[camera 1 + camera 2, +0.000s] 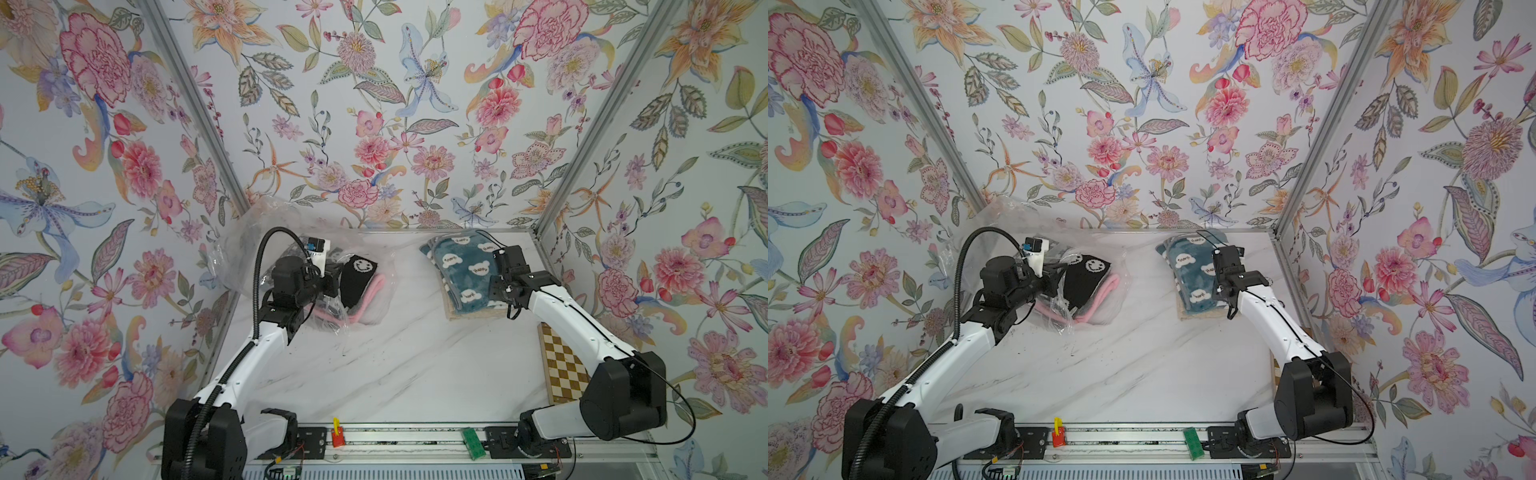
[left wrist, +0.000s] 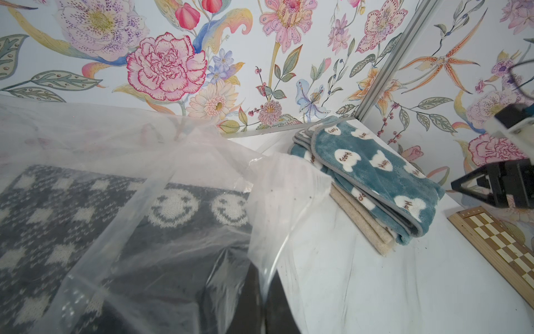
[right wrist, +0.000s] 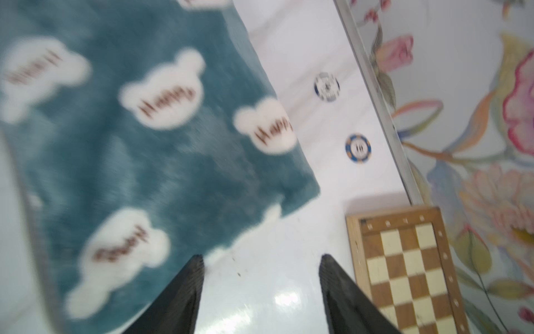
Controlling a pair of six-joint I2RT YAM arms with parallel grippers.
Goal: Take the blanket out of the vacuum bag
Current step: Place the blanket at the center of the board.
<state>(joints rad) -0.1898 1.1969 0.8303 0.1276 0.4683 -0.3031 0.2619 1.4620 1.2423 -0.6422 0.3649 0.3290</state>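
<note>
The vacuum bag point(image 1: 245, 249) point(image 2: 202, 162), crinkly clear plastic, lies at the back left. Inside it are a black blanket with white smiley faces point(image 1: 359, 278) point(image 2: 173, 205) and a pink one point(image 1: 365, 309). My left gripper point(image 1: 332, 282) point(image 2: 264, 292) is shut on the bag's plastic edge, over the black blanket. A folded teal blanket with white bear shapes point(image 1: 465, 270) point(image 3: 144, 159) rests outside the bag on a beige folded cloth point(image 2: 364, 222) at the back right. My right gripper point(image 1: 500, 291) point(image 3: 261, 260) hovers open at its near right corner, holding nothing.
A wooden chessboard point(image 1: 561, 365) point(image 3: 404, 260) lies along the right edge. Two poker chips point(image 3: 326, 86) point(image 3: 358, 148) lie by the right wall. A red piece point(image 1: 337, 436) and a green block point(image 1: 473, 442) sit on the front rail. Floral walls close in three sides.
</note>
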